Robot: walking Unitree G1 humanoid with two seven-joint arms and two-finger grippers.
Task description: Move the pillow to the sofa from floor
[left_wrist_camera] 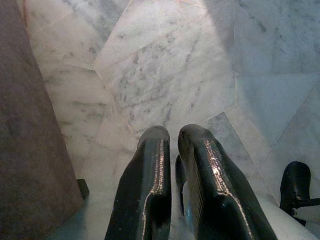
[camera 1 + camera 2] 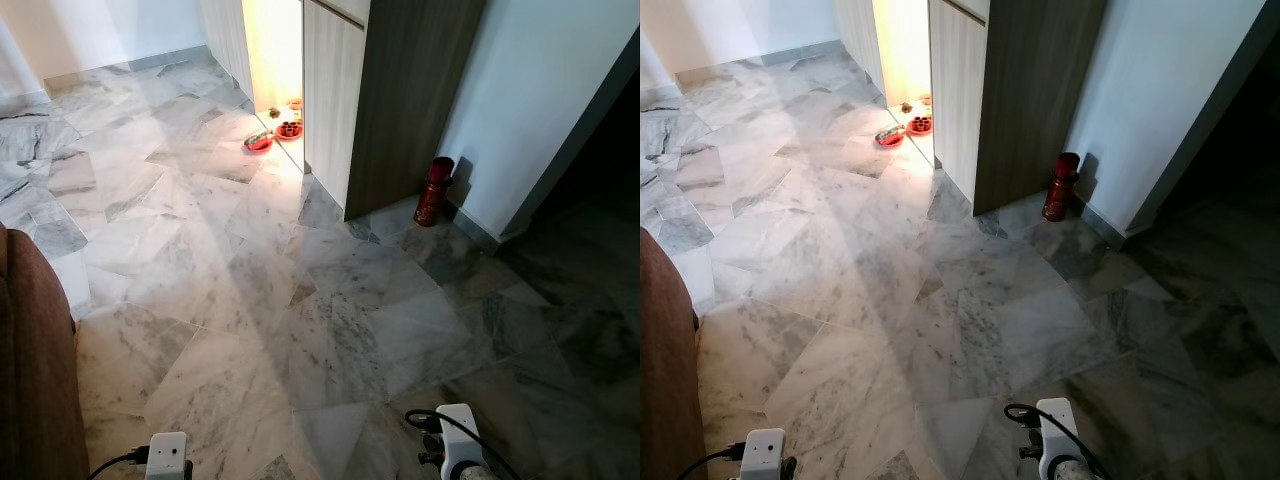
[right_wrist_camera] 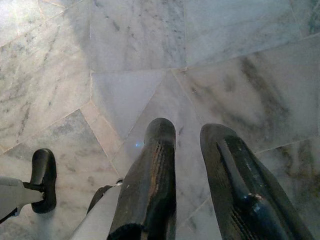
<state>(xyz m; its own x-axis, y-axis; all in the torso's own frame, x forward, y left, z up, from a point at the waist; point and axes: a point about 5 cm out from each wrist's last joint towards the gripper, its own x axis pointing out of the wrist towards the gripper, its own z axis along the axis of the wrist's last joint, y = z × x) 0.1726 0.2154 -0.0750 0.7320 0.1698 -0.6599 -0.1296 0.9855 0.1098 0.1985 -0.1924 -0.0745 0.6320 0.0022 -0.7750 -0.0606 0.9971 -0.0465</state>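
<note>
The brown sofa [image 2: 30, 370] rises at the left edge of the head views, its side also close by in the left wrist view [image 1: 25, 125]. My left gripper [image 1: 172, 132] hangs low beside it over the marble floor [image 2: 250, 300], fingers nearly touching, holding nothing. My right gripper [image 3: 189, 129] hangs over bare floor tiles with a gap between its two black fingers and nothing in it. Both arms' white wrist parts [image 2: 168, 455] [image 2: 458, 440] show at the bottom edge of the head views.
A tall wood cabinet [image 2: 400, 100] stands ahead, a lit gap to its left. Red bowls [image 2: 260, 142] lie on the floor at that gap. A red bottle-shaped can [image 2: 433, 190] stands by the white wall [image 2: 540, 90]. A dark doorway [image 2: 600, 170] opens at right.
</note>
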